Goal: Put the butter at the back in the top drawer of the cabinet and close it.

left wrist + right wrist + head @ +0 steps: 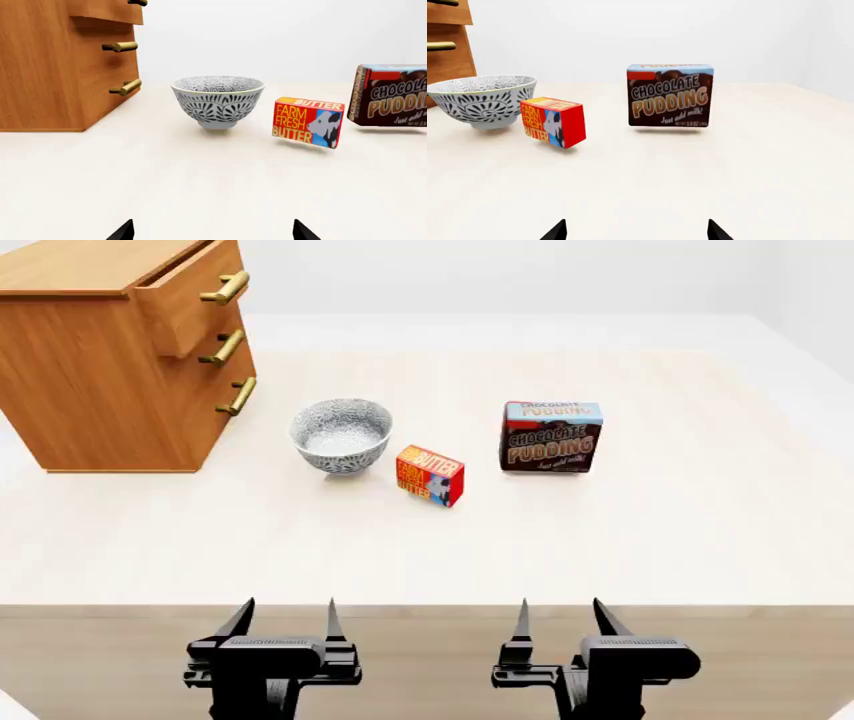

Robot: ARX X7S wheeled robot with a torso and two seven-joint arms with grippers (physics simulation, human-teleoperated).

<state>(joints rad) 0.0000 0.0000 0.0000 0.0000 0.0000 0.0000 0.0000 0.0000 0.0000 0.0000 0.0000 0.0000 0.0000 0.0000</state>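
I hold both grippers, left gripper (283,625) and right gripper (561,625), wide and empty at frame bottom, while the butter (430,475) stands mid-frame and the top drawer (198,298) juts open upper left.

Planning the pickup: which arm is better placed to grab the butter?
Left, marginally. The butter lies between both open grippers, slightly nearer the left gripper than the right gripper, and the cabinet is on the left.
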